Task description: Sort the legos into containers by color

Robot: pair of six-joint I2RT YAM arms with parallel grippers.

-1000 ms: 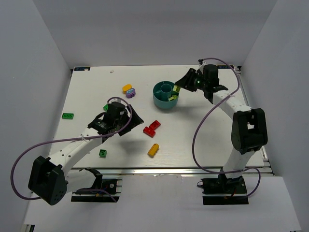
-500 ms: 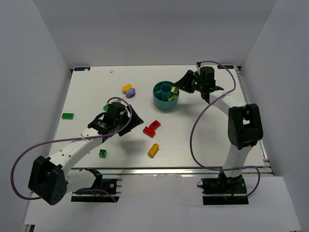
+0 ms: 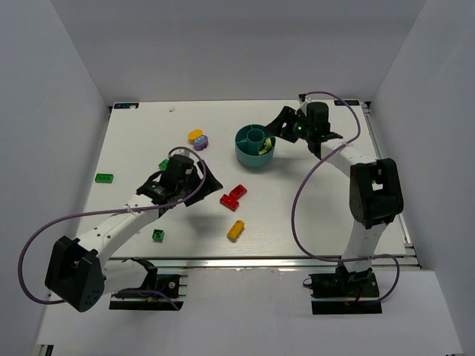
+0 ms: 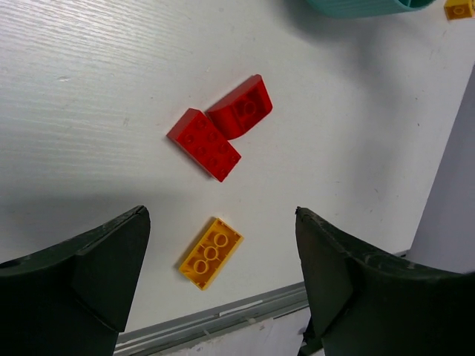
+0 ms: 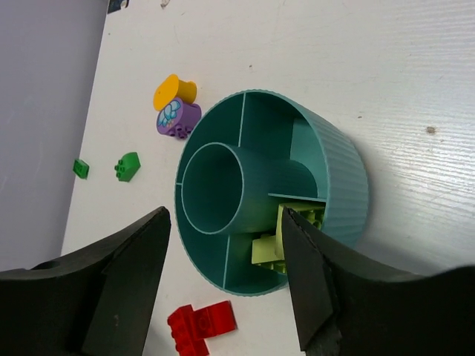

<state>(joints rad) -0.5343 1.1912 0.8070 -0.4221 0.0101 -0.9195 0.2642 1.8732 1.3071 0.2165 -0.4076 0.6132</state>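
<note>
**Lime brick is in, right arm still at the dish**

White desk (image 3: 319, 200) inside a plain grey-walled booth, two arms bolted at the bottom edge of the top view.

What changed over the last second: the right arm (image 3: 375, 193) had a lime green lego at the dish rim. Now that lego (image 5: 269, 248) sits in a wedge compartment at the lower right of the teal dish (image 5: 349, 185) in the right wrist view. The right end effector (image 5: 226, 211) is still at the upper right of the dish in the top view. Its fingers are spread wide with nothing between them. So I'd call that one brick done, and the arm is free for the next.

The left arm (image 3: 119, 222) crept slightly up-frame. Its end effector (image 4: 220, 213) is also spread and empty, hovering over the desk. From its wrist cam you see two red legos (image 4: 204, 143) touching each other mid-frame and a yellow-orange lego (image 4: 211, 254) just below them, between the fingers. My guess is it's lining up on one of those.

Still loose on the desk in the top view:
- another yellow-orange piece (image 3: 196, 135) touching a purple one (image 3: 200, 142), left of the dish
- a green lego (image 3: 164, 164) just beside the left end effector
- a green plate (image 3: 105, 177) far left
- a dark green brick (image 3: 159, 235) lower left

The other compartments I can see look bare, so most of the sorting is still ahead.
</note>
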